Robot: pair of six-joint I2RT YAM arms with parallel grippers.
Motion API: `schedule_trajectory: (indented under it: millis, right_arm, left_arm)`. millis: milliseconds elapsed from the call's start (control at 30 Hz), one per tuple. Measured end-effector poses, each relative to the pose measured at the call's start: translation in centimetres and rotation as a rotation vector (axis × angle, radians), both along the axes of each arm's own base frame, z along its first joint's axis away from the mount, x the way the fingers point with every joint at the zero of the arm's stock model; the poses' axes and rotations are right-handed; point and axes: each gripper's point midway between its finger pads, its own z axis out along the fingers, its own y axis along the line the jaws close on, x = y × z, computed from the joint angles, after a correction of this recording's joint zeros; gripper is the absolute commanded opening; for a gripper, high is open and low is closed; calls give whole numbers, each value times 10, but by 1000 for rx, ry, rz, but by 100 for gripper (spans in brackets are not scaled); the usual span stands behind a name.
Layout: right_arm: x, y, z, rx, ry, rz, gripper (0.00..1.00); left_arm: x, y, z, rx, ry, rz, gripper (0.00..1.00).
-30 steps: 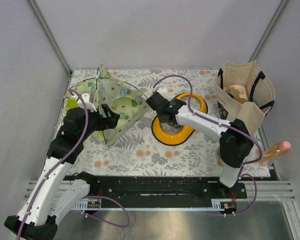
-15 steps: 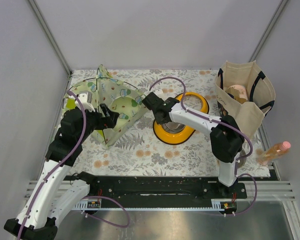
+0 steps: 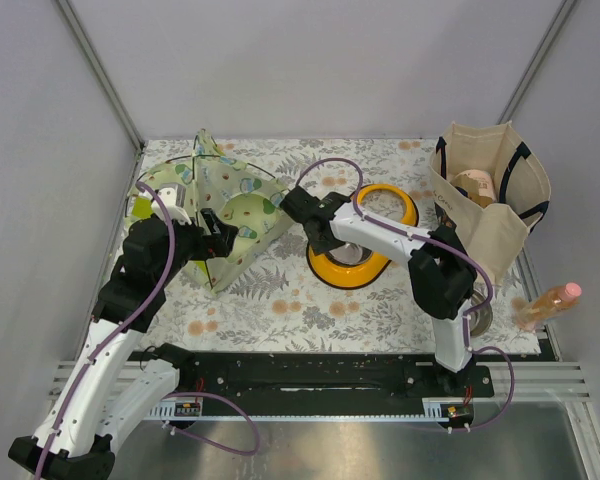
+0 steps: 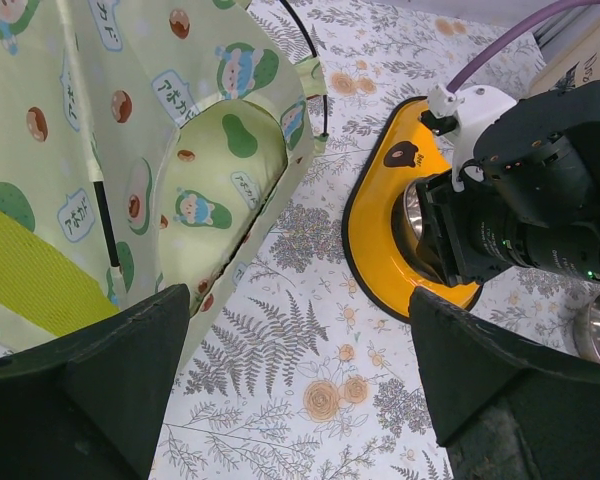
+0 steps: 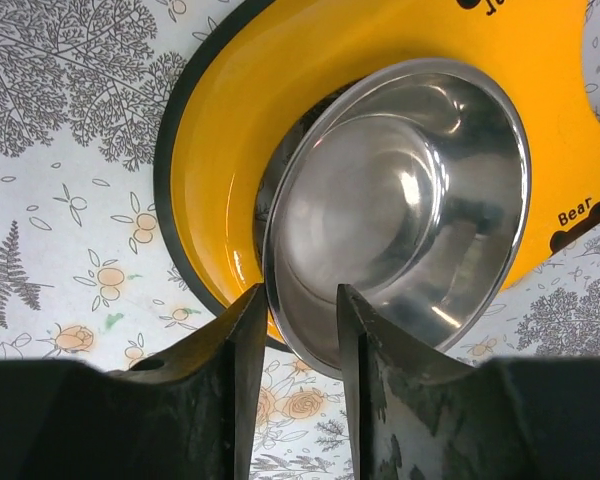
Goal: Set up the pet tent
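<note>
Left gripper (image 4: 300,300) gapes wide and empty at 6 o'clock of the tent (image 3: 220,195), which sits at 10 o'clock on the table (image 3: 310,310). Feeder (image 3: 332,272) lies at the tent's 3 o'clock. Right gripper (image 5: 298,292), narrowly parted, straddles the rim of the feeder's bowl (image 5: 410,220).

Left gripper (image 4: 300,310) wide apart, right gripper (image 5: 300,297) apparently part-open, both arms outstretched over the table

"Bear" in black on the orange feeder (image 5: 310,70), Japanese "アボカド" speech bubbles on the pet tent (image 4: 130,120)
</note>
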Motion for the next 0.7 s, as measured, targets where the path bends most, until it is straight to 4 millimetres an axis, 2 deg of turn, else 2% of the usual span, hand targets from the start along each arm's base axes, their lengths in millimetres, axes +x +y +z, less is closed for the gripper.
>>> schedule_trajectory:
  millis: [200,300,433,500,567,700]
  right_arm:
    - [-8,2,1,24,37,12,71]
    - [-17,1,10,60,45,22,74]
    - [-31,-10,33,108,27,20,75]
    - [-41,-24,46,134,11,-1,74]
    - [-50,-45,55,157,-4,-44,74]
    - [-72,-116,58,176,-41,-229,74]
  left_arm:
    - [0,1,0,11,-4,-2,94]
    - [0,1,0,17,-6,-2,94]
    - [0,1,0,20,-7,-3,94]
    - [0,1,0,22,-8,-4,94]
    - [0,1,0,23,-8,-5,94]
    - [-1,1,-1,21,-11,-10,94]
